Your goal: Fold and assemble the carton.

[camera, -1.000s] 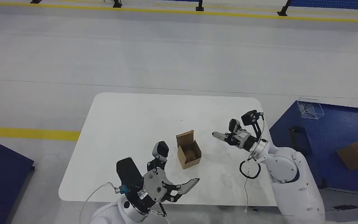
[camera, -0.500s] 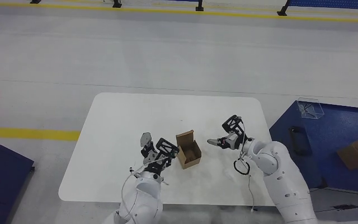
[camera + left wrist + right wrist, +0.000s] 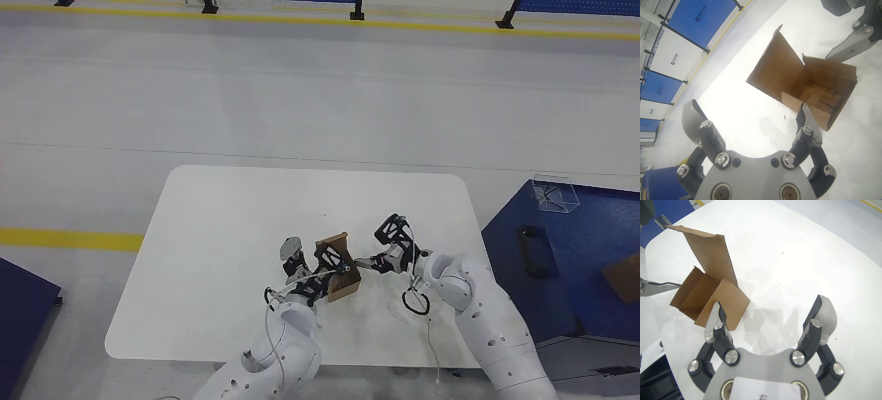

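Observation:
A small brown carton (image 3: 336, 252) stands open-topped near the middle of the white table (image 3: 220, 240), with one tall flap upright at its far side. My left gripper (image 3: 312, 265) is open at the carton's left side. In the left wrist view, one fingertip (image 3: 804, 113) rests at the rim of the carton (image 3: 810, 85) and the left gripper (image 3: 747, 113) holds nothing. My right gripper (image 3: 378, 247) is open at the carton's right side. One of its fingers (image 3: 719, 311) lies against the outer wall of the carton (image 3: 723, 298), and the right gripper (image 3: 768, 311) is empty.
A blue cabinet (image 3: 580, 260) stands off the table's right edge with a clear plastic box (image 3: 553, 192) on top. Another blue object (image 3: 20, 300) sits on the floor to the left. Bare table lies behind and to the left of the carton.
Both arms have closed in on the carton, the left from the table's front edge and the right from the right side. The carton has stayed in place.

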Motion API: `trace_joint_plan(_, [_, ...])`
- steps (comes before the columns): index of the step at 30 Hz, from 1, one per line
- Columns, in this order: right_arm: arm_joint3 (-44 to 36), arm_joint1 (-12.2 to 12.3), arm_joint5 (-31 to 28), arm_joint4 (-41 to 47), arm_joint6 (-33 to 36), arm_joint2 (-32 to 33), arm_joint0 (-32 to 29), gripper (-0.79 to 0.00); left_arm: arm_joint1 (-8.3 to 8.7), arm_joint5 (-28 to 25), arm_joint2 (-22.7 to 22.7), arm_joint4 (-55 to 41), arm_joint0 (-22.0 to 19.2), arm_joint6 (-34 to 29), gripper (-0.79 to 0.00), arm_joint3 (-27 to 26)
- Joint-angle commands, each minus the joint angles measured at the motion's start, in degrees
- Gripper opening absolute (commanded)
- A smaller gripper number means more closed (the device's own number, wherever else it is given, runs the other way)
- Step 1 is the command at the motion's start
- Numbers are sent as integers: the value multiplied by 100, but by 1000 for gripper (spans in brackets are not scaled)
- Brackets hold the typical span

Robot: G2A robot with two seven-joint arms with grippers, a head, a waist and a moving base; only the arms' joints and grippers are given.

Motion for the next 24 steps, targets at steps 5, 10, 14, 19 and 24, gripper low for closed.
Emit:
trace_joint_plan(5, [34, -8, -3, 40, 20, -127, 59, 0, -160, -59, 71, -105, -166, 13, 0, 371])
trace_joint_plan(10, [124, -27, 42, 23, 12, -276, 134, 0, -279, -97, 65, -255, -259, 38, 0, 643])
trace_joint_plan(14, [206, -43, 80, -1, 20, -391, 202, 0, -341, -147, -64, -586, -257, 225, 0, 762])
trace_joint_plan(19, [317, -64, 100, -48, 158, -552, 310, 0, -377, -279, -256, -819, -225, 361, 0, 847])
trace_joint_plan(24, [434, -78, 79, -38, 227, -655, 426, 0, -401, -494, -458, -1163, -177, 594, 0, 887])
